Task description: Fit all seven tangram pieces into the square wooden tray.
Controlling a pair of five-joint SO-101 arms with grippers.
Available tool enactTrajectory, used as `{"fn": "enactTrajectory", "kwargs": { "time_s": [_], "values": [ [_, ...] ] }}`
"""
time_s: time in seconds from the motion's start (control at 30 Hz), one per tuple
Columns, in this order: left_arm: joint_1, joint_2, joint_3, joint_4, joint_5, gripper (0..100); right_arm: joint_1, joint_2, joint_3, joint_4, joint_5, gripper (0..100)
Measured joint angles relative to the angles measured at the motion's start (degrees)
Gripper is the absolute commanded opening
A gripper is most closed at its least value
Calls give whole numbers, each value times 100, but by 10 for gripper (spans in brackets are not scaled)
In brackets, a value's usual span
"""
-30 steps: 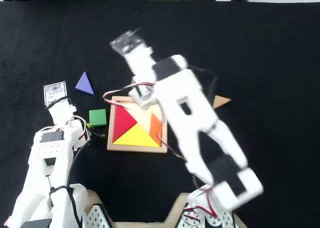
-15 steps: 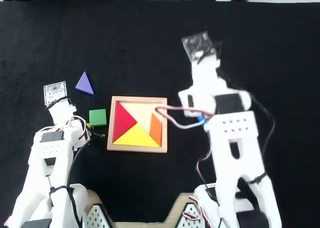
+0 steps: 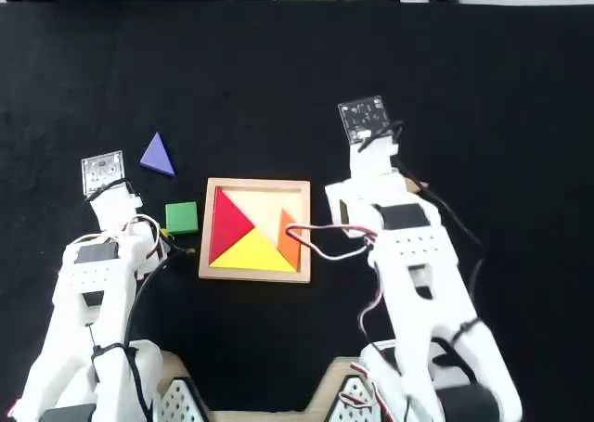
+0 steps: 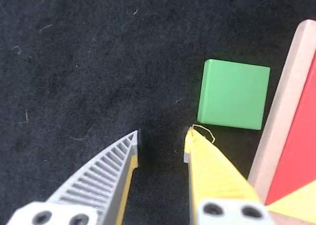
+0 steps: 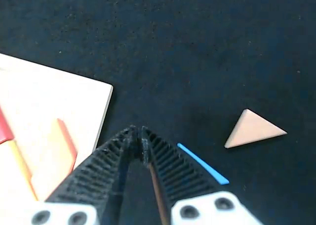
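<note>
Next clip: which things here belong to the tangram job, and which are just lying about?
Job: wooden tray; red triangle, yellow triangle and orange piece inside it; green square, purple triangle, tan triangle and blue piece, partly hidden, loose on the black cloth.
Not the job: black cloth, arm cable.

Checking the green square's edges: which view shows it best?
The left wrist view: the green square lies whole and close beside the tray. The high view has it small; the right wrist view faces the tan triangle.
</note>
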Motion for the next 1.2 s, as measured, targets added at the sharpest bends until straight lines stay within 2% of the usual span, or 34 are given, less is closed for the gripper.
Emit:
{"fn": "enactTrajectory", "kwargs": {
  "time_s": [0.1, 0.23, 0.37, 0.53, 0.7, 0.83, 0.97, 1.2],
  "values": [
    [0, 35, -633, 501, 0, 176, 70, 475, 0, -404, 0, 11],
    [44, 308, -2303, 1512, 70, 227, 193, 1116, 0, -800, 0, 11],
    [123, 1257, -4255, 2374, 738, 227, 211, 1556, 0, -809, 0, 11],
    [176, 3288, -6321, 3305, 1705, 227, 211, 1626, -9, -826, 0, 11],
    [211, 5231, -7543, 3473, 2409, 227, 211, 1626, -9, -826, 0, 11],
    [211, 6330, -8185, 3481, 2673, 227, 211, 1626, -9, -826, 0, 11],
    [211, 6804, -8571, 3481, 2716, 227, 211, 1626, -9, -826, 0, 11],
    [220, 6857, -8800, 3358, 2716, 227, 211, 1626, -9, -826, 0, 11]
  ]
}}
